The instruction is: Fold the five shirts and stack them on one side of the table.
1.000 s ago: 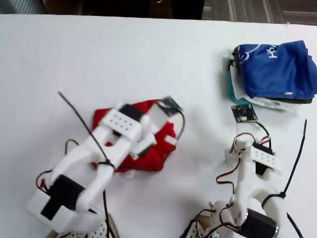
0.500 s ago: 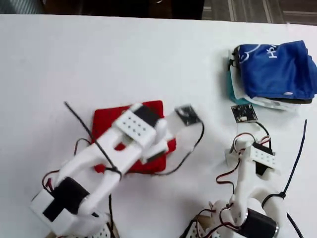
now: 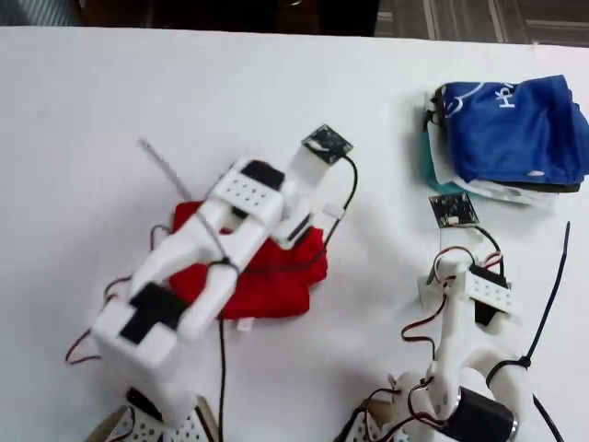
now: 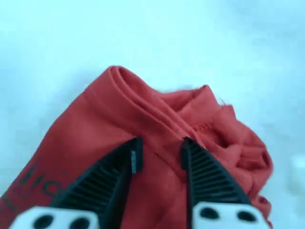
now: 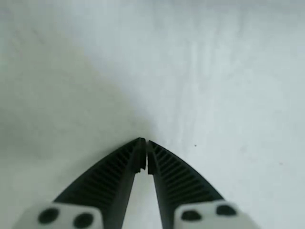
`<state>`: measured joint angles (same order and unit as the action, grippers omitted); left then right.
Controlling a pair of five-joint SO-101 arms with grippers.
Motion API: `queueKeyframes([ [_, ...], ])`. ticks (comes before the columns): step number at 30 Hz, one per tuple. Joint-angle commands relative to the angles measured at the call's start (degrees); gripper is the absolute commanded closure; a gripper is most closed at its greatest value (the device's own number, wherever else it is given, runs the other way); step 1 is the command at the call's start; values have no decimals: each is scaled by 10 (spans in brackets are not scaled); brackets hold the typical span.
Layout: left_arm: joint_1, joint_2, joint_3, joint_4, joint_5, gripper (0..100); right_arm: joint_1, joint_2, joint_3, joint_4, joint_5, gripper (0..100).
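Observation:
A red shirt (image 3: 267,276) lies roughly folded and bunched on the white table (image 3: 184,101), left of centre. My left arm (image 3: 230,230) stretches over it. In the left wrist view my left gripper (image 4: 161,151) is open, its fingers (image 4: 125,164) spread just above the shirt's folded collar edge (image 4: 157,112). At the far right sits a stack of folded shirts (image 3: 511,133) with a blue one on top and teal, white and dark layers under it. My right arm (image 3: 471,299) stands near the front right, its gripper (image 5: 145,145) shut over bare table.
Black cables (image 3: 350,198) trail from both arms over the table. The table's far edge (image 3: 276,32) meets a dark floor. White tabletop lies open between the red shirt and the stack.
My left arm swung right across the red shirt, then pulled up toward the table's far side, uncovering part of the shirt's near half. The right arm and the stack stayed still.

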<state>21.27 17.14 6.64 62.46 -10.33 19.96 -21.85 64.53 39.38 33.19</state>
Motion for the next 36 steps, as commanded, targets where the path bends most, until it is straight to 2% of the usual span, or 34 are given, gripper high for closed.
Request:
queueKeyframes([
  [1,-2,48,-92,-8,9,857,-1,-20,-3,-16,3,978],
  [10,-4,76,-273,99,10,857,-1,-20,-3,-16,3,978],
  [18,11,76,-289,292,4,854,-1,-20,-3,-16,4,978],
  [21,32,76,-289,335,4,853,-1,-20,-3,-17,4,978],
  [27,105,76,-289,367,29,786,-1,-20,-3,-17,4,978],
  [30,138,78,-289,362,46,786,-1,-20,-3,-17,4,978],
  [36,139,80,-254,347,82,786,-1,-20,-3,-17,4,978],
])
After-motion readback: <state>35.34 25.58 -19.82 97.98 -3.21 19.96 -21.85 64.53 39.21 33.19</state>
